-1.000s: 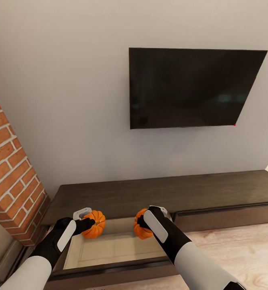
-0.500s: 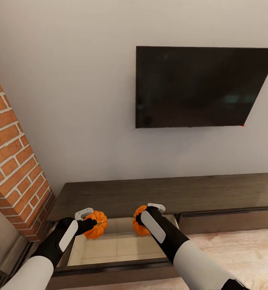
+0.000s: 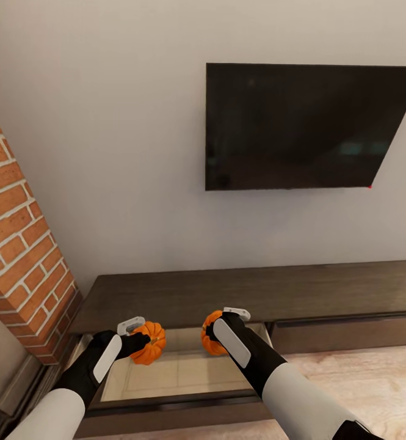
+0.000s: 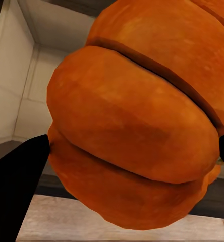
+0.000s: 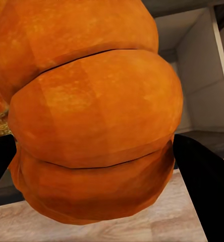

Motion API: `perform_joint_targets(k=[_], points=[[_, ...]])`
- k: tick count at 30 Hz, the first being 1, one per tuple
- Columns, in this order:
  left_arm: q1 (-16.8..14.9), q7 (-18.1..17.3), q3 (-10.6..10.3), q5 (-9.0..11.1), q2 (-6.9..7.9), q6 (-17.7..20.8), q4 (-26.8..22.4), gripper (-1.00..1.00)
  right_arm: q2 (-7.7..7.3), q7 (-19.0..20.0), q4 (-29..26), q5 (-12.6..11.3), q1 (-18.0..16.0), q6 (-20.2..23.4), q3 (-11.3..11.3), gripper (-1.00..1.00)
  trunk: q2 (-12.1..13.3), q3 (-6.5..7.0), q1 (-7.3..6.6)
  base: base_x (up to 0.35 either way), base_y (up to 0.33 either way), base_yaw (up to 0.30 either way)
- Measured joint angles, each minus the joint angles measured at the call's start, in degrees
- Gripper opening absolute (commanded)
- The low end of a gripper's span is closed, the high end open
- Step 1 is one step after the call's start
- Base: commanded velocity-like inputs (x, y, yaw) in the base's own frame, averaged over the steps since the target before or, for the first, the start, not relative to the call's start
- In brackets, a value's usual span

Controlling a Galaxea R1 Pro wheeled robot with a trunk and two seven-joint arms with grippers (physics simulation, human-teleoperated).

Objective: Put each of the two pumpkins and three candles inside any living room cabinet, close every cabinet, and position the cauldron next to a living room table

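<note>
Both arms reach forward and down from the lower edge of the head view, forearms converging over the open drawer (image 3: 178, 373) of the long dark-brown cabinet (image 3: 257, 293). The left end effector (image 3: 143, 342) is clenched on the left pumpkin (image 3: 149, 343), holding it above the drawer's left rear corner; the right end effector (image 3: 218, 333) is clenched on the right pumpkin (image 3: 212, 335), held above the drawer's back edge near its right side. Each pumpkin is bright orange with deep ribs; in the left wrist view the left pumpkin (image 4: 137, 116) sits between two black fingers (image 4: 16, 186), and in the right wrist view the right pumpkin (image 5: 92, 116) is likewise pinched by dark fingers (image 5: 203, 181). The drawer's inside is pale beige. The right pumpkin is half hidden behind the wrist in the head view, but its stem shows at the left edge of the right wrist view. A dark television (image 3: 312, 125) hangs on the grey wall, and a brick column (image 3: 19, 244) stands at the left.
</note>
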Motion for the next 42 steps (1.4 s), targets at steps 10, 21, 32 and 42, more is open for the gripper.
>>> perform_joint_targets(k=[10,21,32,42], points=[[0.0,0.0,0.0,0.0,-0.03,-0.2,0.1,-1.00,0.00,0.0,0.0,0.0,0.0,0.1,0.0,-1.00,-4.0,-1.79,2.20,0.000,0.000,0.000],[0.0,0.0,0.0,0.0,-0.03,-0.3,0.1,-1.00,0.00,0.0,0.1,0.1,0.0,0.1,0.0,-1.00,-8.4,-3.77,4.61,0.000,0.000,0.000],[0.0,0.0,0.0,0.0,-0.02,-0.3,0.1,-1.00,0.00,0.0,0.9,0.1,0.0,0.0,0.0,-1.00,-12.8,-5.74,7.03,0.000,0.000,0.000],[0.0,0.0,0.0,0.0,-0.02,-0.3,0.1,-1.00,0.00,0.0,1.1,0.0,-0.1,0.0,0.0,-1.00,-16.8,-7.54,9.22,0.000,0.000,0.000]])
